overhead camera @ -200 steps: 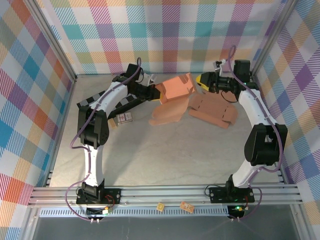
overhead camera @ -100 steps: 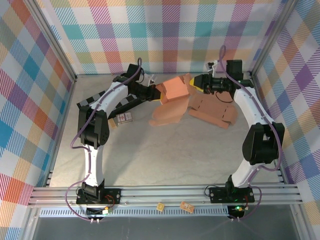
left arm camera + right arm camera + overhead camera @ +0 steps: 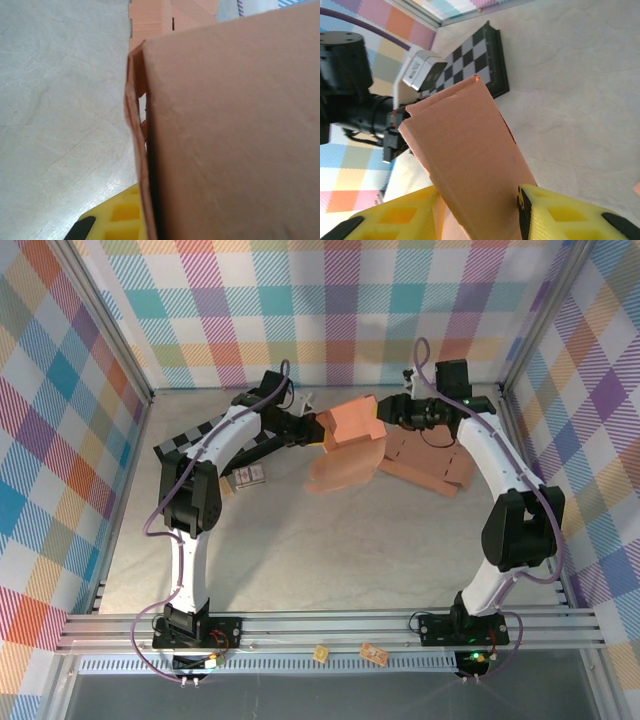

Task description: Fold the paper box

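Hanging above the back of the bench [image 3: 330,550], the paper box [image 3: 352,422] is held up between the two arms, clear of the surface. The left claw [image 3: 320,428] is clenched on the box's left edge; from its wrist camera the cardboard wall stands right up against the lens, with one yellow finger [image 3: 117,220] just beside the panel's edge. The right claw [image 3: 388,412] comes in from the other side and is around the box's edge, not yet gripping it: in its wrist view a tall panel rises between the two yellow fingers [image 3: 560,215], with a gap at the left one. A loose flap [image 3: 342,468] droops from the box toward the bench, blurred in the overhead view. Just to the right, under the right arm, a flat cardboard sheet [image 3: 432,462] lies on the bench, close to the box. Over on the left sits a checkerboard [image 3: 185,445], and near it a small pack [image 3: 248,476], both well apart from the box.
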